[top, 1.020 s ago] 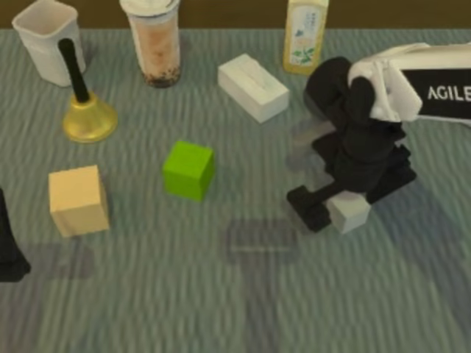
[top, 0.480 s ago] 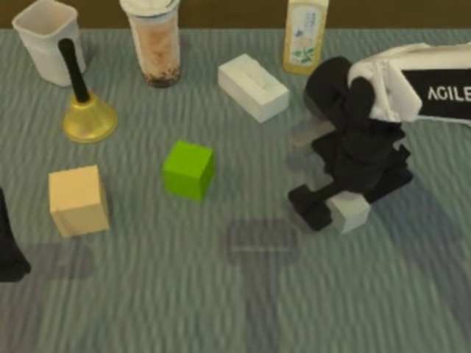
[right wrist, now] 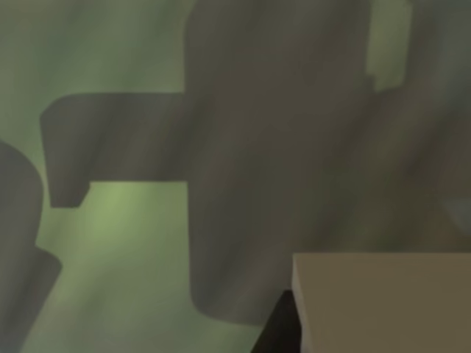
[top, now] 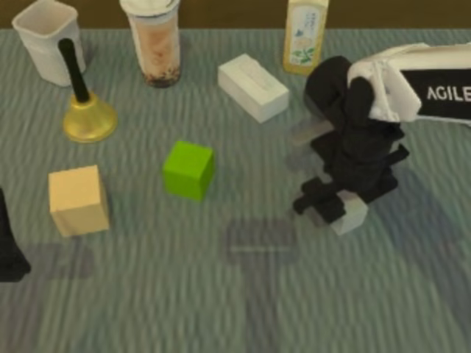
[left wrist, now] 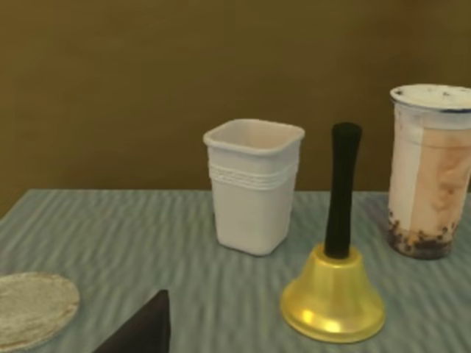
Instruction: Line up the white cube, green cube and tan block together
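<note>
The white cube (top: 353, 215) sits right of the table's middle, mostly covered from above by my right gripper (top: 335, 206). The jaws have come in against the cube's sides, so the gripper is shut on it. In the right wrist view the white cube (right wrist: 383, 301) fills the corner, with one dark fingertip (right wrist: 276, 327) against its side. The green cube (top: 188, 170) stands left of centre. The tan block (top: 78, 200) rests further left. My left gripper (top: 9, 257) is parked at the left edge of the table.
Along the back stand a white cup (top: 48, 40), a brass bell (top: 88, 118), a drink cup (top: 153, 44), a grooved white box (top: 252, 87) and a yellow bottle (top: 305, 35). The left wrist view faces the bell (left wrist: 333, 301) and the white cup (left wrist: 254, 187).
My right gripper's fingers have drawn together around the white cube, the left one moving inward. The cube, the other blocks and the left arm stay where they were.
</note>
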